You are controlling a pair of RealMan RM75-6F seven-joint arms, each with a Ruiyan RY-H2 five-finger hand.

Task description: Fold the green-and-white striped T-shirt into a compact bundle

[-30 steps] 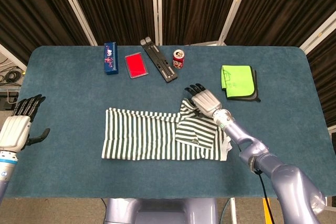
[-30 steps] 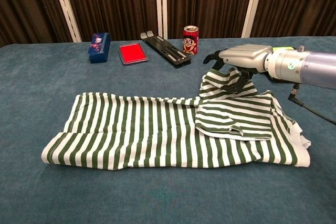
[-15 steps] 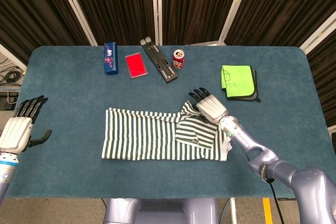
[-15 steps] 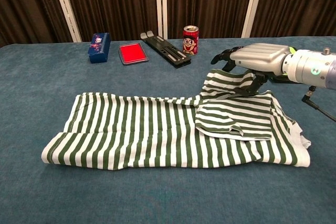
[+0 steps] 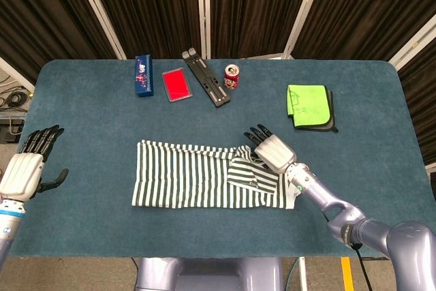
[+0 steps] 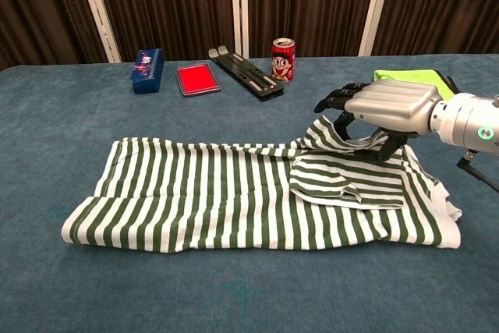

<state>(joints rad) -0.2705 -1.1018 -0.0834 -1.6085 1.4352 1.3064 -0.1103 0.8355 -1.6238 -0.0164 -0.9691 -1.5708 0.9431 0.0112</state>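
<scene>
— Where does the striped T-shirt (image 5: 204, 183) lie?
— Flat across the middle of the blue tabletop (image 5: 88, 100), its right end folded over itself.
— And the right robot hand (image 6: 382, 111)?
— Palm down over that fold, pinching a raised corner of the cloth.
— The left robot hand (image 5: 26, 167)?
— Fingers spread, holding nothing, near the tabletop's left edge, well apart from the shirt.

Left hand (image 5: 26, 172) splayed; right hand (image 6: 383, 107) pinching

Silver-backed right hand (image 6: 387, 108) and left hand (image 5: 24, 168) have black fingers, on lavender-grey arms.
</scene>
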